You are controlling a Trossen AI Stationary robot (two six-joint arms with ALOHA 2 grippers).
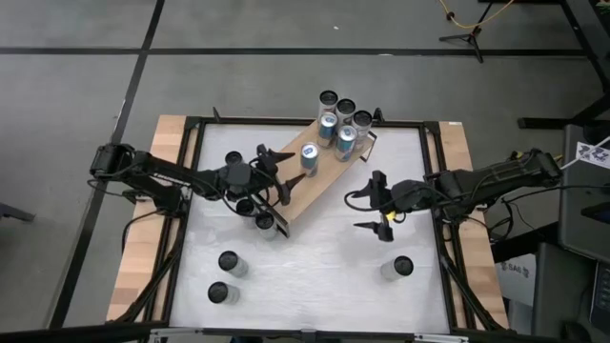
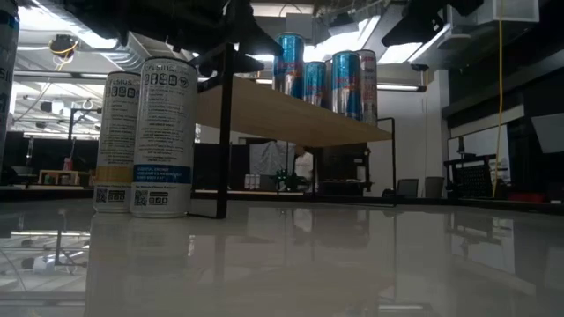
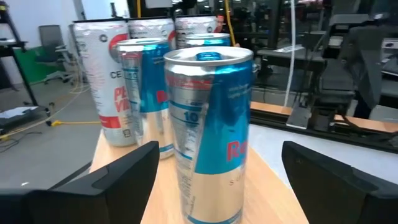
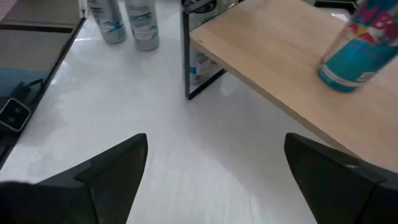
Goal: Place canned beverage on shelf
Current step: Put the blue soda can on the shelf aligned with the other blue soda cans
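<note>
Your left tool (image 1: 278, 177) stands over the near half of the shelf (image 1: 319, 186), its fingers (image 3: 115, 180) spread wide on either side of a blue-and-silver can (image 3: 208, 134) and, as far as the wrist view shows, clear of its wall. That can stands upright on the board by itself, a little apart from the cluster at the far end. I read this as the release step: the can is down, the grip let go. Your next move calls for a straight pull back along the line of the fingers, without brushing the can, then a reach for another can on the surface (image 1: 324, 248).

Your right tool (image 1: 375, 203) waits over the surface just beside the shelf, fingers wide, holding nothing.

Count from above: six cans on the shelf, five clustered at the far end plus the single one. On the surface, two at the front left, one at the front right, and perhaps three dark tops under your left arm, which I cannot count surely.
</note>
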